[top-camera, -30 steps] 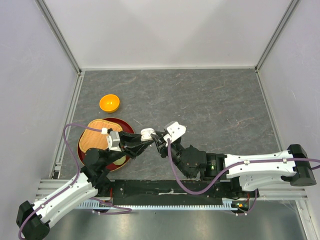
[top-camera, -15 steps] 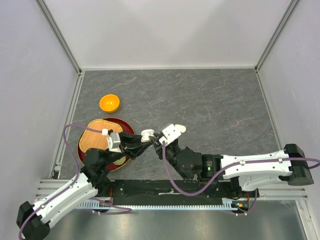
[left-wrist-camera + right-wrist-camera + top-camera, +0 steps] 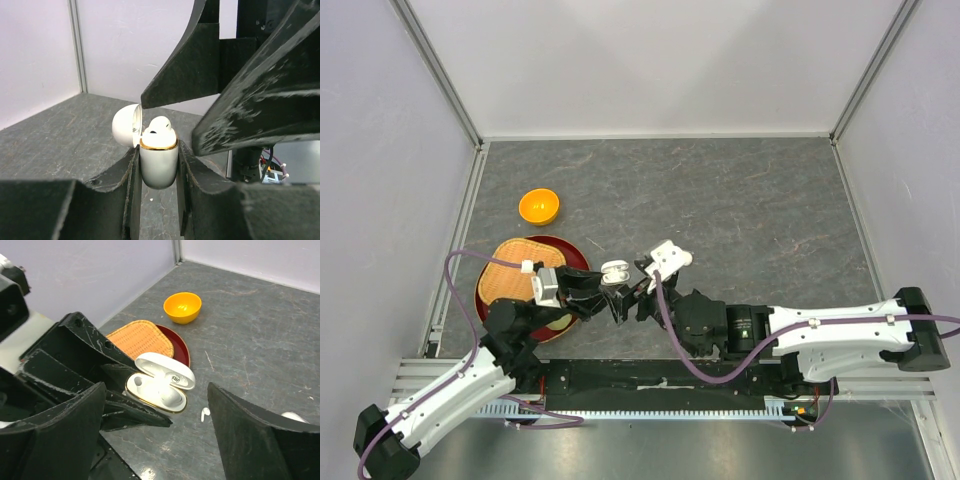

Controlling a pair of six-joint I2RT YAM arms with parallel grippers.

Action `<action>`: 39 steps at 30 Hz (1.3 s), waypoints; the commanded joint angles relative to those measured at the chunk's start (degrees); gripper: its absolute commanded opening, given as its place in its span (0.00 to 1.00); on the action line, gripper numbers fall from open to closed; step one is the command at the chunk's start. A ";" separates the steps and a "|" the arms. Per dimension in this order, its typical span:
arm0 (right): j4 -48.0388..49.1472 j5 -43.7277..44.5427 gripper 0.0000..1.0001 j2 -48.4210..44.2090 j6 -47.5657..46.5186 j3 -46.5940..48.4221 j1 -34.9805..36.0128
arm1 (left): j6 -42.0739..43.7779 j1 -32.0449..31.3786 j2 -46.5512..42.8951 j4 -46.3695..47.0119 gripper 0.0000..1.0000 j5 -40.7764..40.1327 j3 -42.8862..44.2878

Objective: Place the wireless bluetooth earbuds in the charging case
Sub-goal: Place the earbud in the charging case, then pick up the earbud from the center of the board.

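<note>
My left gripper [image 3: 158, 167] is shut on a white charging case [image 3: 158, 160] with a gold rim, and holds it upright above the table with its lid [image 3: 125, 125] flipped open. One white earbud [image 3: 171, 396] sits in the case's right slot; the left slot [image 3: 137, 381] looks empty. Another earbud [image 3: 205, 413] lies on the grey table just past the case. My right gripper [image 3: 156, 390] stands open right over the case [image 3: 613, 270], its fingers [image 3: 260, 100] spread to either side with nothing between them.
An orange bowl [image 3: 539, 206] sits at the far left. A woven tray [image 3: 515, 268] rests on a dark red plate [image 3: 576, 250] under my left arm. A white object [image 3: 295, 416] peeks out behind my right finger.
My right gripper has opened wide over the case, and an earbud now sits in the case. The left gripper still holds the case, in about the same place.
</note>
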 commanded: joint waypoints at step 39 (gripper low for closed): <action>-39.74 -36.77 0.98 11.77 40.43 7.23 -40.30 | 2.36 -0.02 -10.93 -7.16 0.02 -3.22 2.08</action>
